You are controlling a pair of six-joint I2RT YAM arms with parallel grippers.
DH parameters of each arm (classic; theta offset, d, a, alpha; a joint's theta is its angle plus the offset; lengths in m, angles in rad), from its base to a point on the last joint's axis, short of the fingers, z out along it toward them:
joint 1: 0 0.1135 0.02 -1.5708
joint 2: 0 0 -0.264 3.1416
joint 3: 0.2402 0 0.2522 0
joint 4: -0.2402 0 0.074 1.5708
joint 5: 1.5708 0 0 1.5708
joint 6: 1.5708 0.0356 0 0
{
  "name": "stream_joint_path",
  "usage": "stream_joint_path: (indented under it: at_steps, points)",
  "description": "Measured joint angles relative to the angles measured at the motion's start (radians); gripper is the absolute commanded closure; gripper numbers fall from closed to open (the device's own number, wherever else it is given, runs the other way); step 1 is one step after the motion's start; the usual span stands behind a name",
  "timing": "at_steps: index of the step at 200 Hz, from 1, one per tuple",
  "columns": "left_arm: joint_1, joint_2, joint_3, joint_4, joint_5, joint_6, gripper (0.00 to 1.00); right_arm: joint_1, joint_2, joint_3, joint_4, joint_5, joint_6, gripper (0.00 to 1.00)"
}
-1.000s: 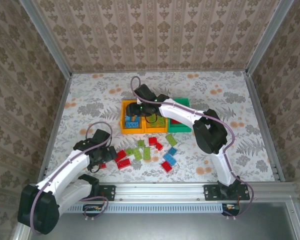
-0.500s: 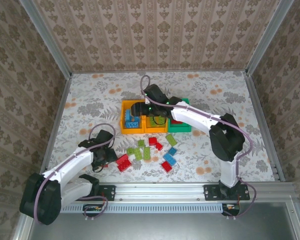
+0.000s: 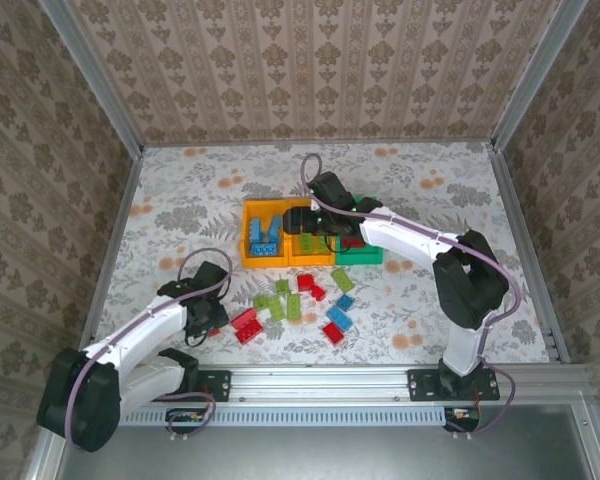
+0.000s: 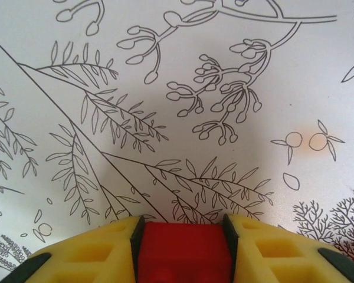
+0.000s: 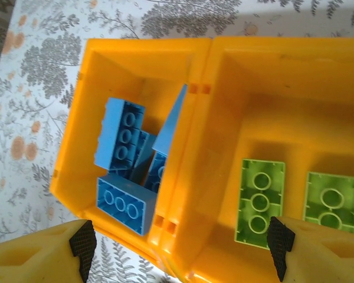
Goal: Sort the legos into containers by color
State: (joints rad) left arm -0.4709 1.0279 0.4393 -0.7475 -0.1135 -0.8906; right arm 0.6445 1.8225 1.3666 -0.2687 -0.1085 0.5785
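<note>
L jaws grip red lego (image 4: pixel 183 250); R jaws open above orange bins (image 5: pixel 147 47).

The left arm (image 3: pixel 140 335) lies low and bent, and the left gripper (image 4: pixel 182 236) points down with both fingers pressed against a red brick (image 4: pixel 183 259). The right arm (image 3: pixel 410 238) reaches far forward and leftward. The right gripper (image 5: pixel 180 243) faces down with its fingers spread wide.
</note>
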Motion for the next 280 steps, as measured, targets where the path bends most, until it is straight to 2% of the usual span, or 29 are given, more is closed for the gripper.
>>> stream_joint_path:
  at_steps: [67,107,134,177,214,280]
  points:
    - [-0.001,0.026,0.061,0.013,0.004,0.007,0.66,-0.026,-0.105,-0.1,0.005,0.027,-0.005,0.19]
    - [-0.001,0.04,0.223,0.019,-0.008,0.048,0.65,-0.077,-0.255,-0.226,0.006,0.076,-0.016,0.18]
    - [-0.012,0.108,0.364,0.054,-0.003,0.089,0.65,-0.143,-0.369,-0.335,0.007,0.123,-0.023,0.16]
    - [-0.136,0.39,0.698,0.137,0.035,0.183,0.65,-0.244,-0.536,-0.538,-0.003,0.18,-0.019,0.15]
    - [-0.23,0.669,1.028,0.201,0.109,0.27,0.65,-0.254,-0.626,-0.674,-0.011,0.183,0.001,0.15]
    - [-0.275,1.118,1.505,0.234,0.326,0.331,0.64,-0.254,-0.763,-0.847,-0.027,0.184,0.074,0.16]
